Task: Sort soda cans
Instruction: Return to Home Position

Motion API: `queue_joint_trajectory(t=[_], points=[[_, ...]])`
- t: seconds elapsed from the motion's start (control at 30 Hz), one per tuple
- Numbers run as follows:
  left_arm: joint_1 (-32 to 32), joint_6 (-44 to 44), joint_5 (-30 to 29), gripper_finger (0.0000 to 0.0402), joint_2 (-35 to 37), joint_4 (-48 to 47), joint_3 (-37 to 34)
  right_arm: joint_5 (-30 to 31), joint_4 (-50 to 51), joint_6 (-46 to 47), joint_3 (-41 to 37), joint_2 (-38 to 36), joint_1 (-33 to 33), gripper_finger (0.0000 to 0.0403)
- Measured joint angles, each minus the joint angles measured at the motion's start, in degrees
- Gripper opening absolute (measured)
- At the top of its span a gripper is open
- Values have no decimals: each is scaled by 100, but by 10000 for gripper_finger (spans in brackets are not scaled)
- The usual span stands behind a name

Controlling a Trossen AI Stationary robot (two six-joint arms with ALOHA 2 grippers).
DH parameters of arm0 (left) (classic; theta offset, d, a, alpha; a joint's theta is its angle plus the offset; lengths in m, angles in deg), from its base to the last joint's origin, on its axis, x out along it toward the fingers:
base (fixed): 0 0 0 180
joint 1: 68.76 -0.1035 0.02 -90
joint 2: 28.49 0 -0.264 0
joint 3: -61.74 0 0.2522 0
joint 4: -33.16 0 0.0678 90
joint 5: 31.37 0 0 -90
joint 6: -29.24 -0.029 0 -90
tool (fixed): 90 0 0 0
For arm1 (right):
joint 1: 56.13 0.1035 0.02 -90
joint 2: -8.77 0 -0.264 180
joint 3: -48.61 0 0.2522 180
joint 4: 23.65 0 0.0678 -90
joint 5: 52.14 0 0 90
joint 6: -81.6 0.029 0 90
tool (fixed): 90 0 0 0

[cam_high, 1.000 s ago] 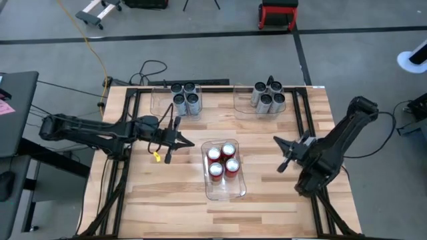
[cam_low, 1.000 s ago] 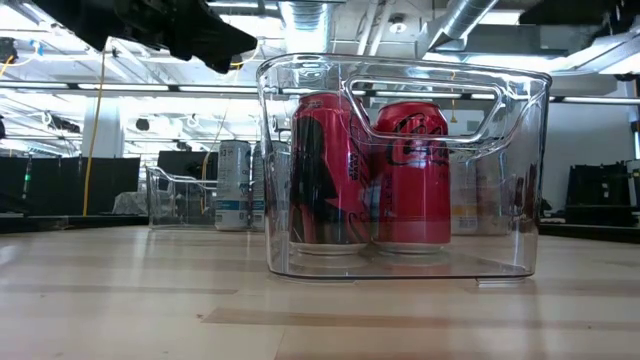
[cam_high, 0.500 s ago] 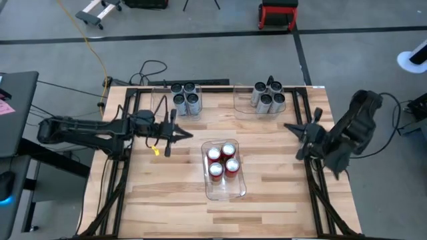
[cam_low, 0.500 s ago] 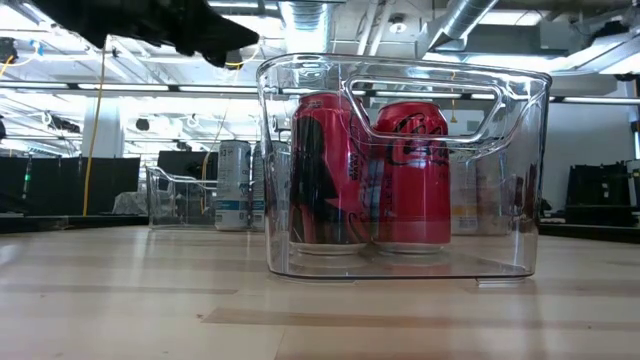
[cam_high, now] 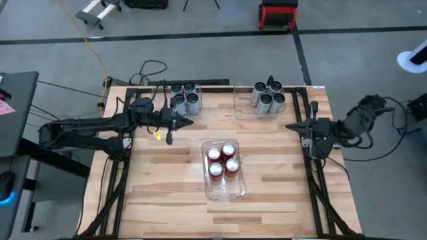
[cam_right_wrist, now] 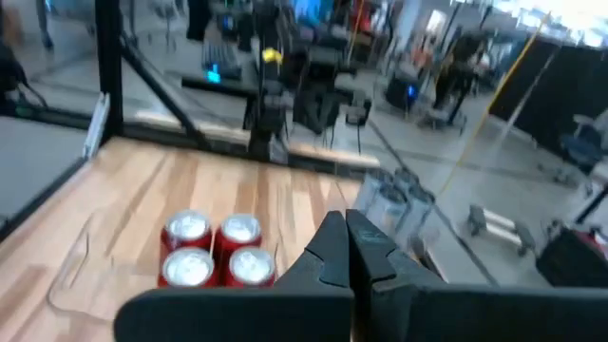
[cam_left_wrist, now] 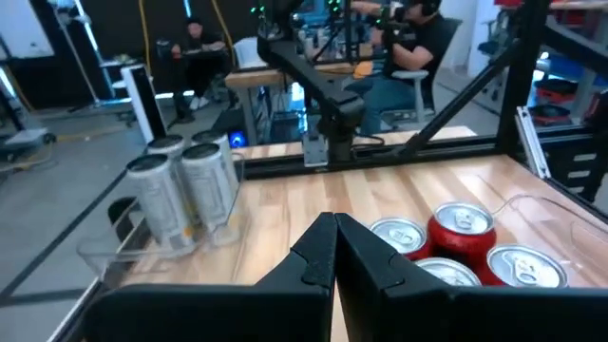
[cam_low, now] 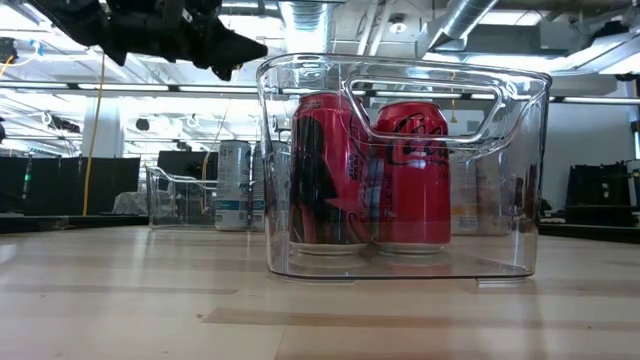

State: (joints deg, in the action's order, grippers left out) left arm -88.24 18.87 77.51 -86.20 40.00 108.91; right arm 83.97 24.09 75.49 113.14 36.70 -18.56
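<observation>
High view: cans (cam_high: 186,99) near left gripper (cam_high: 187,122)

A clear bin (cam_high: 225,191) stands on the wooden table (cam_high: 167,200), a red stool (cam_high: 278,13) beyond.

The left hand (cam_left_wrist: 333,226) partly hides the red cans (cam_left_wrist: 463,223) in the left wrist view.

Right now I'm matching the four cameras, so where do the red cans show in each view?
High view: red cans mid-table, inside the clear bin.
Low view: cans at centre, close up.
Left wrist view: cans just beyond the left tool.
Right wrist view: cans just beyond the right tool.
Shared landmark: the clear bin around them.
</observation>
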Motion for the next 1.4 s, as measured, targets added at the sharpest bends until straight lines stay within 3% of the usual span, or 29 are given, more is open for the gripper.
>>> queue_joint_trajectory(t=[0.27,0.6,0.87,1.0,1.1,1.23,1.4], points=[[-493,142,565,0,-414,82,2,-1609,-871,-587,-816,-754,-1387,0],[-584,377,914,0,-470,52,-84,-2950,-2546,364,-2101,-699,-2796,0],[-769,923,920,0,316,692,-827,-2726,-3113,435,-2435,-463,-3242,0],[-888,994,911,0,965,299,-973,-2240,-3124,488,-2435,-480,-3437,0],[-899,904,983,0,1286,-54,-1074,-2223,-3112,980,-2434,-469,-3482,6],[-896,1084,1200,0,1562,-181,-1283,-2498,-2919,936,-2431,-396,-3474,7],[-724,1665,370,0,1918,359,-1679,-2520,-2964,1119,-2431,-3,-3443,7]])
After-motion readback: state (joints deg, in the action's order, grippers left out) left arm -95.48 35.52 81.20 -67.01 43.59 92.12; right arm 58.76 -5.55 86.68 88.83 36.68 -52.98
